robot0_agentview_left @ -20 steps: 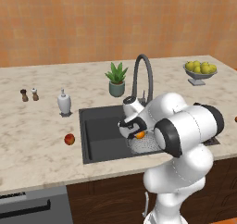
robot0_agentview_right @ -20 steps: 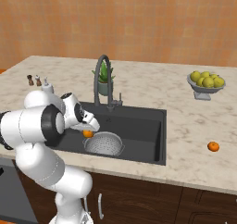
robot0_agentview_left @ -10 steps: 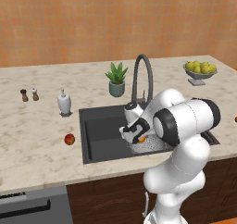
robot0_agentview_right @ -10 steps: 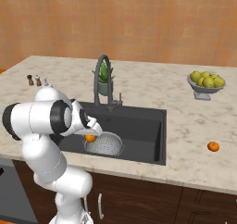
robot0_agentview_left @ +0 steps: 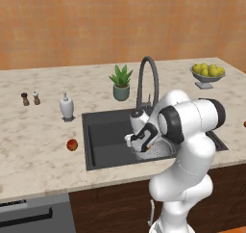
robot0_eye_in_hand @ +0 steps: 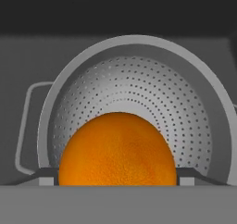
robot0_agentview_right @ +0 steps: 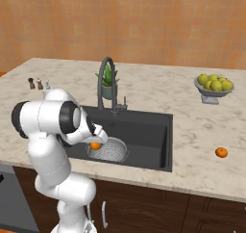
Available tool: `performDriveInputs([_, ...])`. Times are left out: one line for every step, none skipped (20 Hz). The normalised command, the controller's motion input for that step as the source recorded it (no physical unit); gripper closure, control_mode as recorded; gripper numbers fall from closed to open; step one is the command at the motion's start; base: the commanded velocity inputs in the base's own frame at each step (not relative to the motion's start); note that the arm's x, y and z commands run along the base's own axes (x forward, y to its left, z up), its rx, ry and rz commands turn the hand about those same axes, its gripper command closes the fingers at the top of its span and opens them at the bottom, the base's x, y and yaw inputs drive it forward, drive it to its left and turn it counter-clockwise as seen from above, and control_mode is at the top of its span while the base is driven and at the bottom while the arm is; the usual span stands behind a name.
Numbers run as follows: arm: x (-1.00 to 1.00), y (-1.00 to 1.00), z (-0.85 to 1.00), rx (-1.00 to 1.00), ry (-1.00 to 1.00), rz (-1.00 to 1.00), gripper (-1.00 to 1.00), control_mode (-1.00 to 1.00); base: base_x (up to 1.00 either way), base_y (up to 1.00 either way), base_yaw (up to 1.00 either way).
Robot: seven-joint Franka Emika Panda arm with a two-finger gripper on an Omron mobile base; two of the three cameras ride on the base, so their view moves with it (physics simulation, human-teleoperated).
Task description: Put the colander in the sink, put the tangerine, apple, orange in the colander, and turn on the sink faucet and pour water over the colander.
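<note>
The round silver-grey perforated metal colander sits on the floor of the large rectangular dark charcoal sink, directly beneath the hand, with one thin wire side handle off to the hand's left in the hand view. Just above its bowl, the white arm's two-finger gripper holds a round, bright orange citrus fruit; the jaws stand wide, one dark finger tip against each side of the fruit. The right base view shows the same fruit at the hand, over the colander's left side. Behind the hand, at the back edge of the basin, rises the tall dark grey gooseneck faucet, its arched spout high above the gripper. Well off to the hand's left, on the speckled beige stone counter, lies the small round red apple, near the sink's edge. Far to the hand's right, a second small orange fruit rests on the counter, well apart from the basin, nearer than a grey footed bowl of yellow lemons.
</note>
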Motion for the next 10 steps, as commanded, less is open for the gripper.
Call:
performDriveInputs([0.08,-0.04,-0.14,0.00,0.00,0.04,1.00,-1.00,0.00,0.00,0.00])
performDriveInputs([0.05,-0.04,-0.13,0.00,0.00,0.04,1.00,-1.00,0.00,0.00,0.00])
performDriveInputs([0.03,-0.08,-0.15,0.00,0.01,0.04,1.00,-1.00,0.00,0.00,0.00])
performDriveInputs([0.03,-0.07,-0.16,0.00,0.01,0.03,1.00,-1.00,0.00,0.00,0.00])
performDriveInputs([0.07,-0.08,-0.16,0.00,0.02,0.03,1.00,-1.00,0.00,0.00,0.00])
performDriveInputs([0.06,-0.09,-0.14,0.00,0.01,0.03,1.00,-1.00,0.00,0.00,0.00])
performDriveInputs([0.08,-0.05,-0.15,0.00,0.02,0.03,1.00,-1.00,0.00,0.00,0.00])
performDriveInputs([0.09,-0.06,-0.15,0.00,0.02,0.03,1.00,-1.00,0.00,0.00,0.00])
performDriveInputs([0.10,-0.03,-0.16,0.00,0.03,0.03,1.00,-1.00,0.00,0.00,0.00])
performDriveInputs([0.08,-0.06,-0.16,0.00,0.03,0.04,1.00,-1.00,0.00,0.00,0.00])
